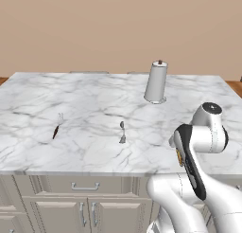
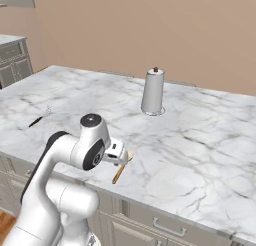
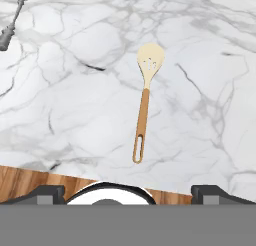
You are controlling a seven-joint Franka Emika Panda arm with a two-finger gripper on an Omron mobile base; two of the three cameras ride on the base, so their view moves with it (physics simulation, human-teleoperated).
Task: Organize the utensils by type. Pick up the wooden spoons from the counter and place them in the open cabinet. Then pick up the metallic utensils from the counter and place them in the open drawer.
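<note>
The orange-brown wooden spoon (image 3: 144, 110) lies flat on the white marble counter (image 1: 94, 92), its pale slotted bowl pointing away from the front edge. My gripper (image 3: 129, 194) hangs open above the spoon's handle end, with nothing between its fingertips (image 3: 46, 193). In the right base view the hand (image 2: 117, 156) covers part of the wooden spoon (image 2: 118, 175). The small silver spoon (image 1: 122, 131) lies mid-counter, and its end also shows in the hand view (image 3: 12, 21). The slim dark-handled utensil (image 1: 56, 129) lies further left (image 2: 36, 121). The open cabinet and open drawer are out of view.
A tall pale paper-towel roll on a round stand (image 1: 156, 83) stands upright at the back of the counter (image 2: 152, 92). Closed grey drawer and cabinet fronts (image 1: 85, 185) run under the counter's front edge. Wooden floor (image 3: 30, 182) shows beyond that edge.
</note>
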